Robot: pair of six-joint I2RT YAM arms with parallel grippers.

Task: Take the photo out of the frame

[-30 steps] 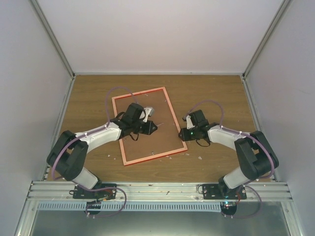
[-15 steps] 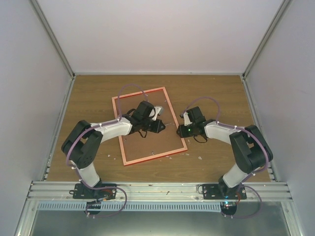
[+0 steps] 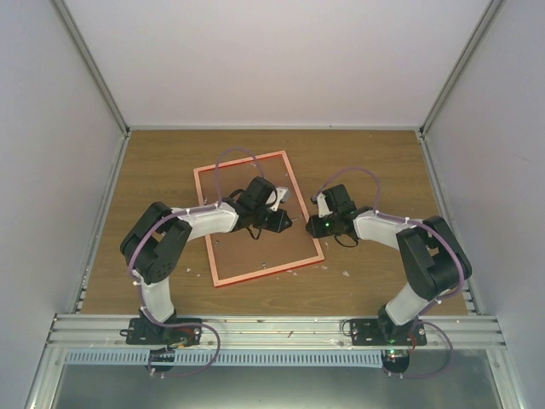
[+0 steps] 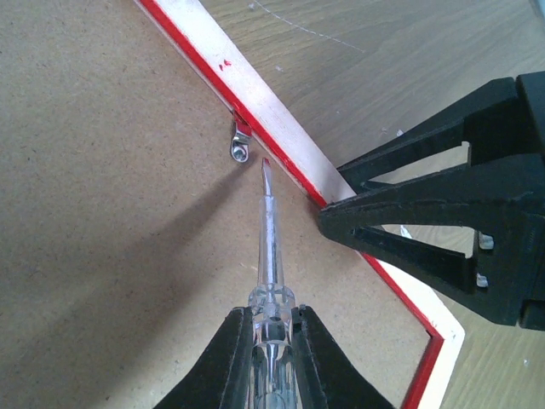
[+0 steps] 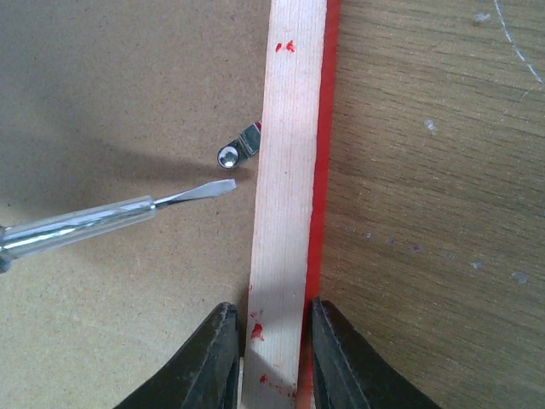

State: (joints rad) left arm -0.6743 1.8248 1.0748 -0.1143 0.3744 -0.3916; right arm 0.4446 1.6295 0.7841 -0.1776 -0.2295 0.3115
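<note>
The red frame [image 3: 204, 217] lies face down on the table, its brown board back [image 3: 238, 256] up. The photo is hidden under the board. My left gripper [image 4: 271, 322] is shut on a clear-handled screwdriver [image 4: 270, 247]. The blade tip sits just short of a small metal retaining tab [image 4: 240, 145] at the frame's right rail. My right gripper [image 5: 271, 354] is shut on that right rail [image 5: 285, 170], one finger on the board side, one on the table side. The tab [image 5: 237, 148] and the screwdriver tip [image 5: 204, 191] also show in the right wrist view.
Small white flecks [image 3: 346, 273] lie on the wooden table by the frame's near right corner. White walls close the back and sides. The metal rail [image 3: 272, 328] with the arm bases runs along the near edge.
My left gripper has moved right across the board with the screwdriver, from the frame's middle to its right rail. The right gripper has edged left onto that rail.
</note>
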